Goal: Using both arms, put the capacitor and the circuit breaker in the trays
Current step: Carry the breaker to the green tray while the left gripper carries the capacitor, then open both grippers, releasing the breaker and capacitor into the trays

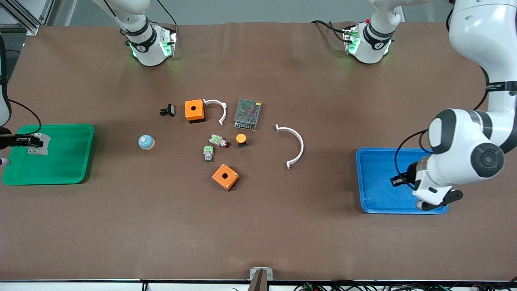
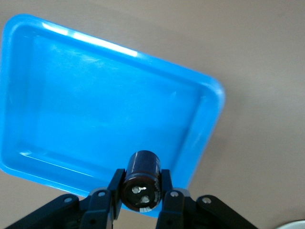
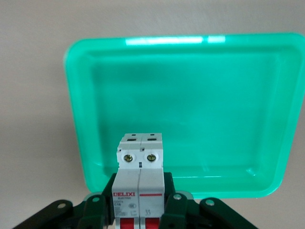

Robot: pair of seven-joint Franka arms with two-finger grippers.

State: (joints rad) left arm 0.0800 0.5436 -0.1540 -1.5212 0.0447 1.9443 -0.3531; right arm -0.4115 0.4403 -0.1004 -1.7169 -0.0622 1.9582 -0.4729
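1. The left gripper (image 2: 139, 198) pinches the capacitor (image 2: 141, 180) between its fingers, terminal end toward the wrist camera. It hangs over the blue tray (image 1: 373, 198) at the left arm's end of the table, seemingly so that a release would drop the part inside the rim.
2. In the front view, the left gripper (image 1: 398, 179) sits roughly over the tray's middle. The capacitor itself cannot be made out in that view.
3. The right gripper (image 3: 139, 202) is clamped on the circuit breaker (image 3: 139, 179), gripped by its sides, screw terminals pointing away from the wrist.
4. The breaker (image 1: 39, 144) is over the green tray (image 1: 72, 169) at the right arm's end, at roughly 10 o'clock from that tray's middle. It is held clear of the tray floor.
5. Pose: the left arm folds down from its base with the wrist angled toward the tray. The right arm is mostly out of frame, only its gripper (image 1: 30, 142) reaching in, pointing nearly straight down over the tray.
6. Judgement: both parts appear ready for release, each over its own tray.
7. The orange boxes (image 1: 194, 110), white arcs (image 1: 293, 145) and other items stay at table centre, well apart from both trays.
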